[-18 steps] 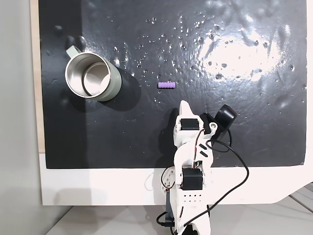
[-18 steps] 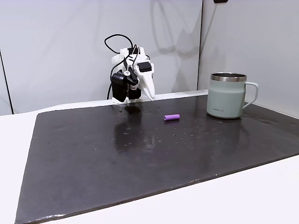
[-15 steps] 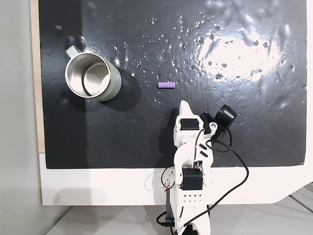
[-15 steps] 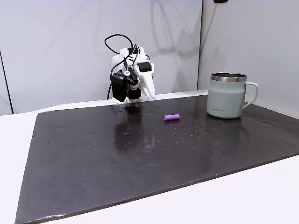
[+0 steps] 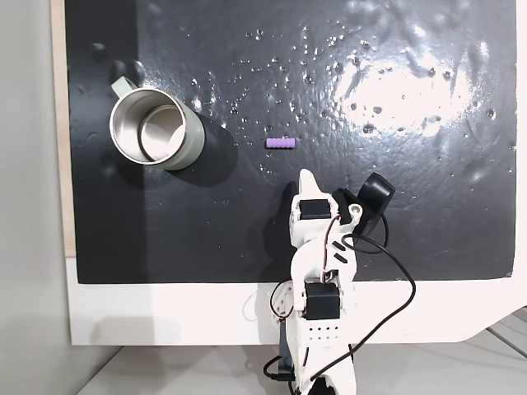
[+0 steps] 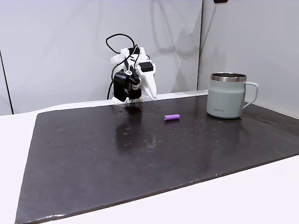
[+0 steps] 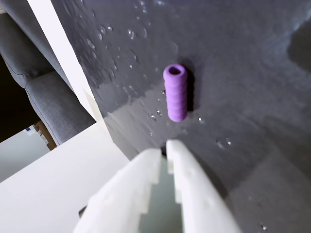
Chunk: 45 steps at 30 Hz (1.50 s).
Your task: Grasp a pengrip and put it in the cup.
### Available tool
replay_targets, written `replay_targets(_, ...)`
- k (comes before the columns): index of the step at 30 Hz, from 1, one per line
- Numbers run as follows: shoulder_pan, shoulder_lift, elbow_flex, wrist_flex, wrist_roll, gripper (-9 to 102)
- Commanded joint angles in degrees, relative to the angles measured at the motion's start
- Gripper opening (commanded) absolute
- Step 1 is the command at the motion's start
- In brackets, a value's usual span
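The light-purple ribbed pengrip (image 5: 280, 142) (image 6: 171, 117) (image 7: 175, 92) lies flat on the black mat, apart from everything. The grey-green cup (image 5: 156, 129) (image 6: 227, 95) with a shiny steel inside stands upright to the pengrip's left in a fixed view from above. My white gripper (image 5: 307, 176) (image 6: 152, 94) (image 7: 164, 145) hangs folded near the arm's base, short of the pengrip, with its two fingers pressed together and nothing between them.
The black mat (image 5: 412, 206) (image 6: 140, 158) is wet with scattered droplets and covers most of the white table (image 6: 224, 200). A grey sofa (image 7: 43, 97) shows beyond the table edge in the wrist view.
The arm has shifted slightly, with the wrist camera housing turning a little. The pengrip and cup have not moved.
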Motion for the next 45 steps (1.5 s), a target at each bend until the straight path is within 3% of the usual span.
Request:
replay_targets(1,-0.09,0.62,-7.91,1.76,-2.29,0)
replay_targets(14,-3.34,-31.03,-43.33,7.91,-1.85,0)
replay_targets(21,-6.94,-49.66,-60.64,18.46,9.23,1)
replay_targets(32,-10.72,-71.02,-75.76,31.99,24.79,11)
replay_targets(37,-10.72,-75.32,-76.46,30.76,29.36,22)
replay_targets(45,-10.81,-85.78,-78.49,28.48,31.82,27)
